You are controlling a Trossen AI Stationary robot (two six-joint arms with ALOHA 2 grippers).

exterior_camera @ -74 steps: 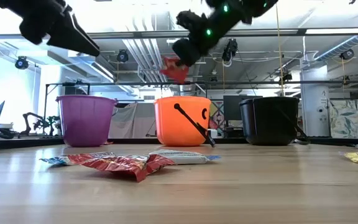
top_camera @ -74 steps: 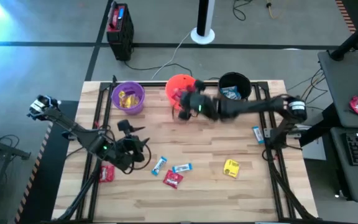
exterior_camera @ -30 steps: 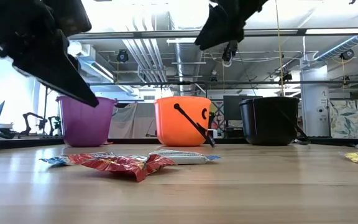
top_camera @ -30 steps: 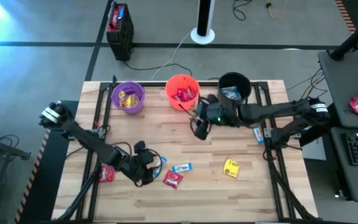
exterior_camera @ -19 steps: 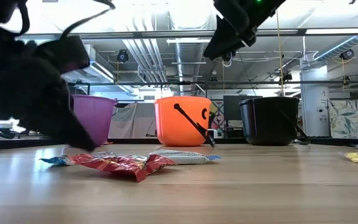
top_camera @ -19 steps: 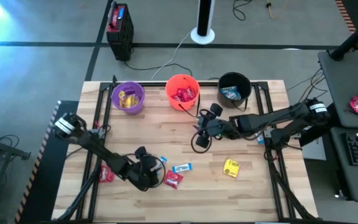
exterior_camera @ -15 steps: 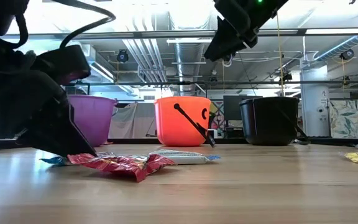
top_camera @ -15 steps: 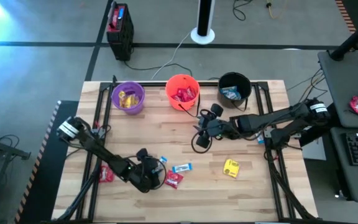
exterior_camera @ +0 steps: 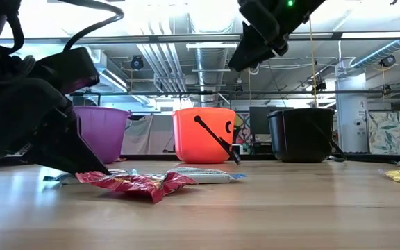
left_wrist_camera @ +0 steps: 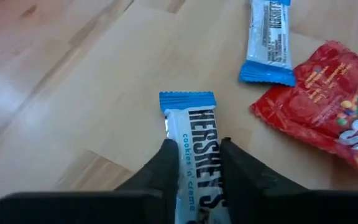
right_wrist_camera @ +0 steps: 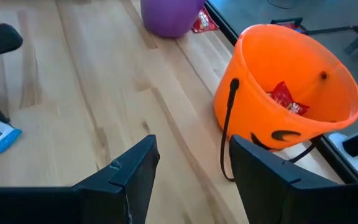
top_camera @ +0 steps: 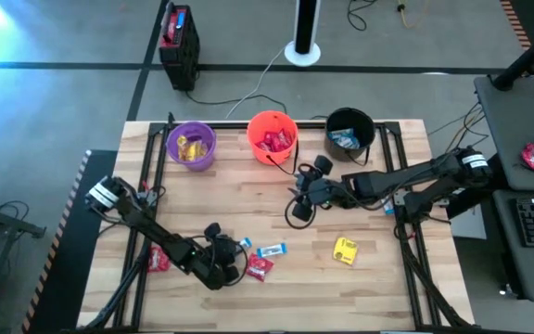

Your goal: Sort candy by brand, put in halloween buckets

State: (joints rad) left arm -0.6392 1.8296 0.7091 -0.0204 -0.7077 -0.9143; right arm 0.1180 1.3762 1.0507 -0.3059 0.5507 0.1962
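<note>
The three buckets (top_camera: 272, 136) at the far edge each hold candy. A few pieces remain on the surface (top_camera: 341, 288). The left end effector (left_wrist_camera: 193, 163), near left, is clamped on a blue-and-white bar (left_wrist_camera: 196, 146). The right end effector (right_wrist_camera: 191, 163) hangs mid-surface, fingers apart and empty.

Red candy packets (right_wrist_camera: 288, 99) are seen inside the orange bucket (right_wrist_camera: 272, 87); a purple bucket (right_wrist_camera: 169, 15) is set to the left of it.
</note>
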